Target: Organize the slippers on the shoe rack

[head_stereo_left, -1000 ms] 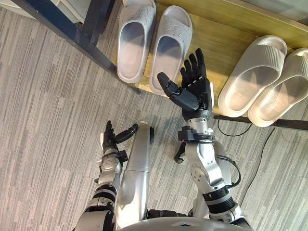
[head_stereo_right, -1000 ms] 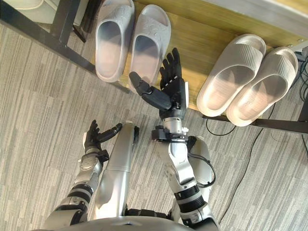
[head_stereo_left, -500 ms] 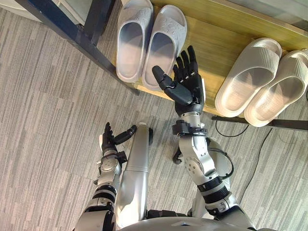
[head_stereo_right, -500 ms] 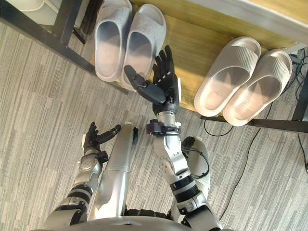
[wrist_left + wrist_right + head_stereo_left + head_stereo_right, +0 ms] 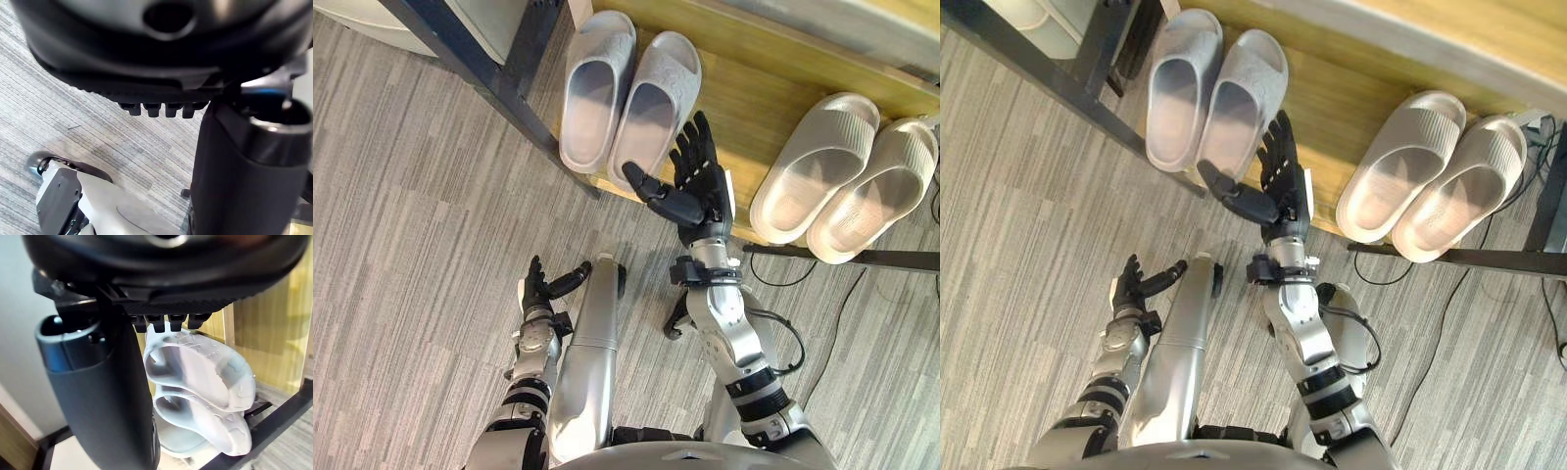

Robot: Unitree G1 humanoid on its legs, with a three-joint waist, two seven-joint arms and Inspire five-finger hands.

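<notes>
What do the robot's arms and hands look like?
The right arm and left arm are rounded silver-grey shells with black ringed bands at the joints. Each ends in a dark hand, the right hand and the left hand, with slim fingers, a thicker thumb and a white strip along one edge.

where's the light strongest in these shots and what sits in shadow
Left eye view: light is strongest on the beige slippers, footbeds glowing; the grey slippers are dimmer, dark under their toe straps. Right wrist view: a bright band falls on the shoe rack wood past the right hand.
</notes>
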